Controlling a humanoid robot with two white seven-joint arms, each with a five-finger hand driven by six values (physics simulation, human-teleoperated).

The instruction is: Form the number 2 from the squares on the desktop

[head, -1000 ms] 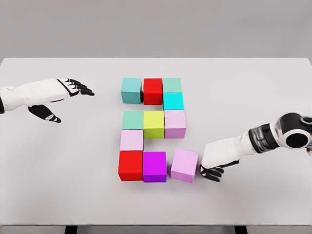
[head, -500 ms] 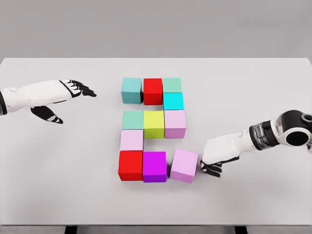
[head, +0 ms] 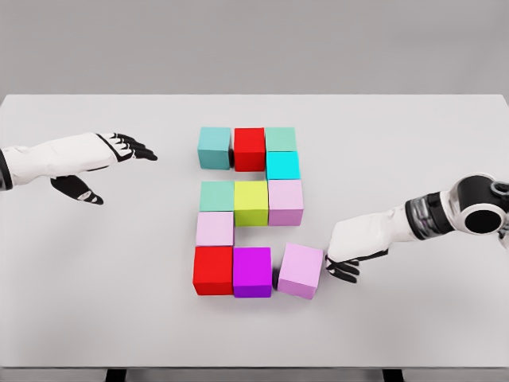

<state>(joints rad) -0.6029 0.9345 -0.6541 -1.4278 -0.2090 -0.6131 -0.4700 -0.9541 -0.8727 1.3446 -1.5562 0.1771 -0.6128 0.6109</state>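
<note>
Your last piece, the lilac cube, sits at the bottom right of the figure, skewed and not yet flush: there's a thin gap between it and the magenta cube, and its near edge sits lower than the bottom row's line. The rest of the 2 reads complete: teal, red, green across the top, cyan below, then the middle row ending in the pink cube, the pale pink cube on the left, and the red cube starting the bottom row. Your right hand is against the lilac cube's right face, fingers curled down toward the tabletop, holding nothing, so it's a push contact. Main risk: the contact looks toward the far corner, so pushing may spin the cube too far instead of squaring it. Push too hard and it'll likely shove the magenta and red cubes left and break the row. Left hand hovers open well left, clear of everything.
</note>
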